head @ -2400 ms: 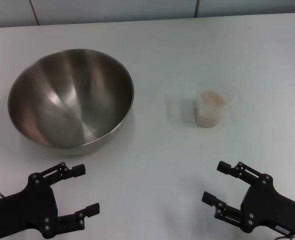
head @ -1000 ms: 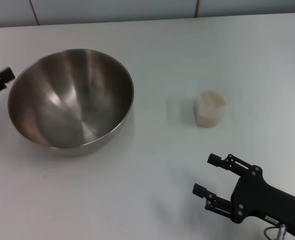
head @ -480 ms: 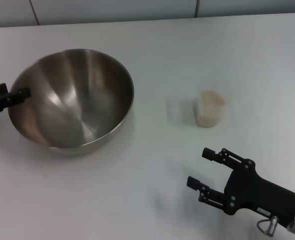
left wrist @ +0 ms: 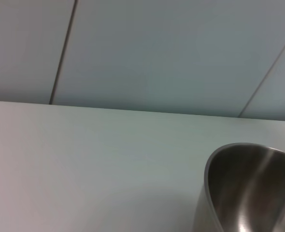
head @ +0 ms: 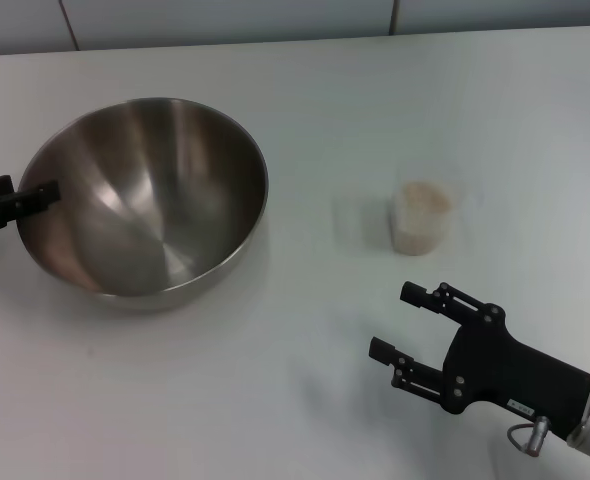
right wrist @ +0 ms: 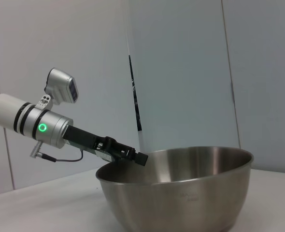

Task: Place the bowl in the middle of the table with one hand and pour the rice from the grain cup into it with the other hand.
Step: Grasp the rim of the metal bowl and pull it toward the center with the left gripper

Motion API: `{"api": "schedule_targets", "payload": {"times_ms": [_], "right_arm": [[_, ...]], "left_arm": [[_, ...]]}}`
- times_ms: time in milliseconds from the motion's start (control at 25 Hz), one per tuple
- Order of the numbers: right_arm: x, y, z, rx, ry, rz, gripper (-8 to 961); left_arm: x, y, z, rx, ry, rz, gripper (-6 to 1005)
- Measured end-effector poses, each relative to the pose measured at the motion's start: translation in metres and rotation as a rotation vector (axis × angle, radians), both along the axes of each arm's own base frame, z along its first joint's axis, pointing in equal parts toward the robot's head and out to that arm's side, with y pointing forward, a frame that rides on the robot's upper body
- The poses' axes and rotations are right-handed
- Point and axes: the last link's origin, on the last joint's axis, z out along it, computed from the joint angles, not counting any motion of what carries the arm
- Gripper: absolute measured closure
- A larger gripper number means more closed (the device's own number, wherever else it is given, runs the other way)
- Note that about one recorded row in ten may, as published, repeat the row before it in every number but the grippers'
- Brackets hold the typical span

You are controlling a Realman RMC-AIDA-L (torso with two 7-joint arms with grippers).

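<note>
A: The bowl [head: 142,195] sits on the left part of the table [head: 305,90], not yet at its middle; we see it wide, steel and empty; the grain cup [head: 419,217] stands well apart to its right, upright, with the rice [head: 422,198] filling only its lower part.

B: Where do we find the grippers?

A: The left gripper [head: 17,200] is at the bowl's left rim; in the head view its tip just overlaps the rim edge, and in the right wrist view it [right wrist: 128,153] reaches over the rim of the bowl [right wrist: 181,191]; its fingers are apart, not closed on the metal; the right gripper [head: 400,325] hovers near the front of the table, short of the cup, its two fingers spread apart and empty.

B: Which step are we in?

A: We judge it the first one, taking hold of the bowl; next, we think, the left gripper needs a firm pinch on the rim before sliding the bowl toward the middle; the pour comes after, with the right gripper needing to close around the cup.
</note>
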Motion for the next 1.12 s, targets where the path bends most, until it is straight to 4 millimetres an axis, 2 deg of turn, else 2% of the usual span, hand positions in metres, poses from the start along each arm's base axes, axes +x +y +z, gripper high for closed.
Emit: {"api": "schedule_targets", "payload": {"times_ms": [280, 520, 720, 1120], "right_arm": [[0.000, 0.003, -0.001, 0.000, -0.008, 0.000, 204], [0.001, 0.003, 0.000, 0.009, -0.006, -0.007, 204], [0.002, 0.005, 0.000, 0.009, -0.014, -0.012, 204], [0.004, 0.008, 0.001, 0.019, -0.028, -0.022, 204]], "left_arm": [[0.001, 0.001, 0.001, 0.001, 0.011, -0.009, 263], [0.006, 0.004, 0.001, -0.015, 0.025, -0.032, 469], [0.011, 0.006, 0.002, -0.026, 0.029, -0.050, 680], [0.019, 0.009, -0.003, -0.054, 0.042, -0.079, 903]]}}
